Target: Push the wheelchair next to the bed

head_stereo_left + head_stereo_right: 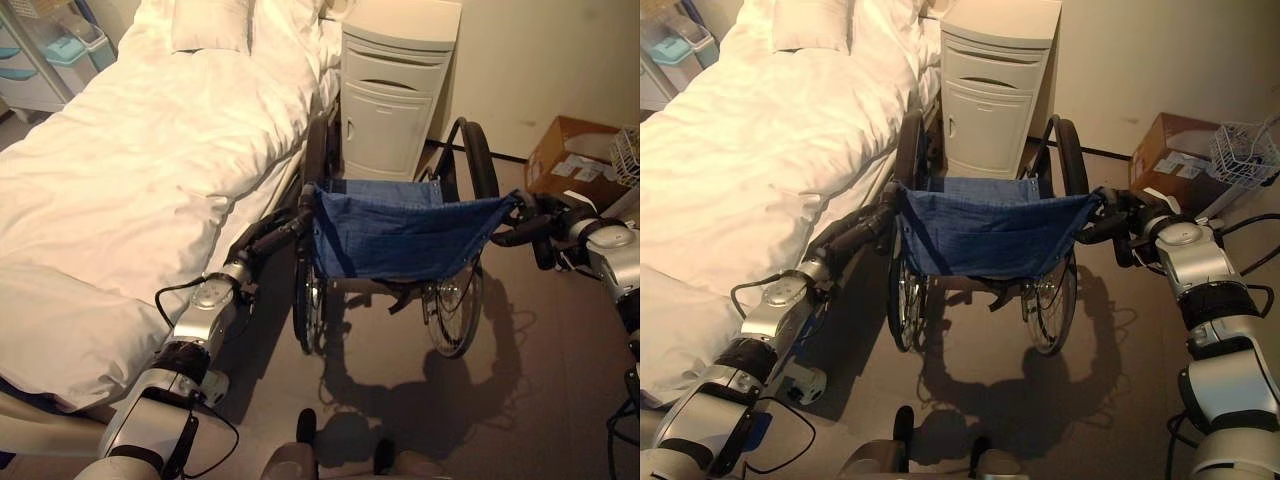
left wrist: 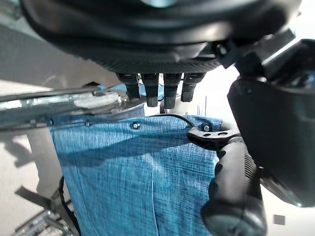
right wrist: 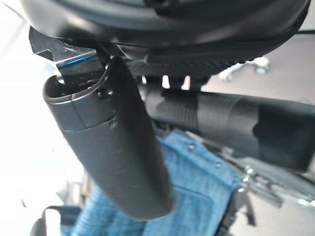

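blue cloth of the wheelchair (image 1: 400, 235) back faces the robot, stretched between the two push handles. left hand (image 1: 275, 238) is on the left handle (image 2: 231, 187), and from the wrist view the fingers (image 2: 157, 91) curl over the frame while the thumb lies alongside the black grip, so it looks clamped on. right hand (image 1: 1120, 222) is wrapped round the right handle (image 3: 221, 123), thumb across it, a firm hold. both arms are out in front, which suits steering from behind. the chair sits on the floor with its left wheel just beside the bed (image 1: 120, 190) edge, nose pointing at the white cabinet (image 1: 390, 90) by the wall. a cardboard box (image 1: 1175, 160) and a wire basket (image 1: 1245, 150) sit off to the right, close together. my read: it is nearly parked, alongside the mattress already; any further push wants to be gentle, with the cabinet close ahead.
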`<state>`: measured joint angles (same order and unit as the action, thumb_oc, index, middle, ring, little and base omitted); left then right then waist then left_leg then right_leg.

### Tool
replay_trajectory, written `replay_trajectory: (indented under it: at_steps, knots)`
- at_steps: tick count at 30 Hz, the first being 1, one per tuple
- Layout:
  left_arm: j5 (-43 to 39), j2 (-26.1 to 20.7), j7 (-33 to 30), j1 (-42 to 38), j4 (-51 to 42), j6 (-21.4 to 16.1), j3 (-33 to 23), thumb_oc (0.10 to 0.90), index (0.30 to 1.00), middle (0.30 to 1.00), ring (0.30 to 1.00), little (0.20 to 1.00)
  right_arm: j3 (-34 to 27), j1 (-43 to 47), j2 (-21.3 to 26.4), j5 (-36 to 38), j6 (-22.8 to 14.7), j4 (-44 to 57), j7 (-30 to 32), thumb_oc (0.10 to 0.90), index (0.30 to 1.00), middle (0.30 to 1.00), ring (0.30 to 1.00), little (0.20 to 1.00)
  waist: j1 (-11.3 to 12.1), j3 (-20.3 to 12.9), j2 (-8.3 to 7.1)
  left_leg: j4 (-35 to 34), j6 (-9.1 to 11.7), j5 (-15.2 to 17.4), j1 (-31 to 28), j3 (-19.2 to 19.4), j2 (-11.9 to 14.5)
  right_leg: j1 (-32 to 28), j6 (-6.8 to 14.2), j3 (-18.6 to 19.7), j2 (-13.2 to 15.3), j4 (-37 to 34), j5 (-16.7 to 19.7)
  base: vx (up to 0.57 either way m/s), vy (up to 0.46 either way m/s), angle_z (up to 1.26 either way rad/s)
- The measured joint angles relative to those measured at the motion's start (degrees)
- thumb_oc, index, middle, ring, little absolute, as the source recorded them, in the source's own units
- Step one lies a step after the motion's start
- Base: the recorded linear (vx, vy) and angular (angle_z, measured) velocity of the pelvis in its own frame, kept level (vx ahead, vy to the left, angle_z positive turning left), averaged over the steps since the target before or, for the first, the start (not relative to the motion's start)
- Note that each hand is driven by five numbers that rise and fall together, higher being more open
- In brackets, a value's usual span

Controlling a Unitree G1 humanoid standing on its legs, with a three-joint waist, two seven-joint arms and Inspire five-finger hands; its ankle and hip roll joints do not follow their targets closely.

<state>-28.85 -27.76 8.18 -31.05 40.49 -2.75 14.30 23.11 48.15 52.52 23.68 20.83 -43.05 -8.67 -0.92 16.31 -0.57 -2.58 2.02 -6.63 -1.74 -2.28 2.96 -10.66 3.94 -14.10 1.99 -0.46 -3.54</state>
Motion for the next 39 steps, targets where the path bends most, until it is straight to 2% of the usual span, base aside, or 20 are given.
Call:
replay_trajectory:
  at_steps: [3,8,12,19,22,25,26,29,33,35,39]
  knots:
    - [-1.0,0.2,0.8,0.8,0.9,-1.1,-0.8,0.800,0.900,0.900,0.900,0.900,-0.2,0.0,0.0,2.0,0.0,0.0,0.5,0.800,0.900,0.900,0.900,0.900,-0.5,0.1,-0.14,-0.2,0.0,0.0,-0.3,0.2,0.0,-0.5,0.1,1.1,-0.1,-0.5,-0.1,0.00,0.000,0.00]
    - [-1.2,0.2,1.6,1.4,1.8,-1.6,-1.5,0.800,0.900,0.900,0.900,0.900,-0.7,0.0,1.5,1.3,-2.1,0.0,1.0,0.800,0.900,0.900,0.900,0.900,-0.8,0.1,-0.16,-0.6,0.1,0.0,-0.9,0.6,0.1,-1.0,0.2,1.2,-0.1,-0.8,-0.1,0.00,0.000,-0.01]
    - [-1.3,0.2,1.8,1.3,2.3,-1.9,-1.6,0.800,0.900,0.900,0.900,0.900,-0.6,0.0,3.0,-5.3,-3.3,0.1,1.3,0.800,0.900,0.900,0.900,0.900,-0.9,0.0,-0.18,-0.6,0.0,0.0,-1.1,0.8,0.0,-1.1,0.2,1.5,0.0,-0.8,0.0,-0.01,0.001,-0.02]
    - [-5.6,2.0,2.1,1.6,4.4,-3.3,-1.7,0.800,0.900,0.900,0.900,0.900,-0.7,-0.1,3.0,-5.6,-4.3,0.5,1.3,0.800,0.900,0.900,0.900,0.900,-1.0,0.0,-0.19,-0.6,0.0,0.1,-1.1,0.9,0.0,-1.1,0.3,1.6,0.0,-0.8,0.0,0.00,0.000,0.00]
    - [-13.5,3.6,4.9,2.9,5.6,-3.8,-2.9,0.800,0.900,0.900,0.900,0.900,-3.7,-2.0,2.9,-4.7,-6.8,0.8,1.6,0.800,0.900,0.900,0.900,0.900,-1.2,0.0,-0.23,-0.6,-0.1,0.1,-1.1,0.9,0.0,-1.1,0.3,1.6,0.0,-0.8,0.0,0.00,0.000,0.00]
    - [-30.9,5.7,10.1,8.3,9.5,-0.9,-8.7,0.800,0.900,0.900,0.900,0.900,-9.1,-6.9,2.9,-2.3,-9.5,2.9,3.1,0.800,0.900,0.900,0.900,0.900,-1.4,0.1,-0.71,-0.5,-0.1,0.1,-1.3,1.2,0.0,-1.0,0.3,2.0,0.1,-0.8,0.0,0.01,-0.008,-0.01]
    - [-33.7,6.0,11.0,9.9,10.1,-0.4,-9.9,0.800,0.900,0.900,0.900,0.900,-10.3,-8.4,2.9,-2.3,-10.2,3.7,3.4,0.800,0.900,0.900,0.900,0.900,-1.3,0.1,-0.90,-0.5,-0.1,0.1,-1.3,1.2,0.0,-1.0,0.3,2.2,0.1,-0.8,0.0,0.00,0.000,0.00]
    - [-51.9,7.4,19.5,18.4,13.2,3.2,-16.5,0.800,0.900,0.900,0.900,0.900,-16.7,-14.3,2.8,-0.3,-11.0,6.0,5.1,0.800,0.900,0.900,0.900,0.900,-1.1,0.7,-2.28,-0.5,-0.2,0.1,-1.4,1.1,-0.2,-1.0,0.3,3.0,0.5,-0.8,0.0,0.01,-0.028,0.10]
    - [-64.5,9.2,25.9,22.7,13.2,4.8,-21.9,0.800,0.900,0.900,0.900,0.900,-22.9,-19.3,2.4,2.1,-11.0,6.7,6.0,0.800,0.900,0.900,0.900,0.900,-0.8,0.7,-3.88,-1.7,-1.1,-0.7,-1.3,1.7,-0.1,-1.2,0.3,4.4,0.8,-0.9,0.0,0.01,-0.033,0.25]
    - [-67.6,9.3,27.3,22.8,13.2,5.1,-23.7,0.800,0.900,0.900,0.900,0.900,-24.8,-20.4,1.8,5.5,-11.0,6.8,6.7,0.800,0.900,0.900,0.900,0.900,-1.1,0.7,-4.73,-2.0,-1.1,-0.8,-1.4,4.0,0.0,-1.8,1.6,4.5,1.2,-1.6,-0.2,0.02,-0.028,0.22]
    - [-70.1,9.2,28.1,22.9,13.2,5.9,-26.1,0.800,0.900,0.900,0.900,0.900,-29.8,-23.4,-1.7,13.3,-11.3,6.8,7.2,0.800,0.900,0.900,0.900,0.900,-1.0,0.4,-5.38,-1.9,-1.4,-1.0,-2.0,4.5,-0.2,-2.5,1.9,4.5,1.6,-1.8,-0.3,0.01,-0.009,0.03]
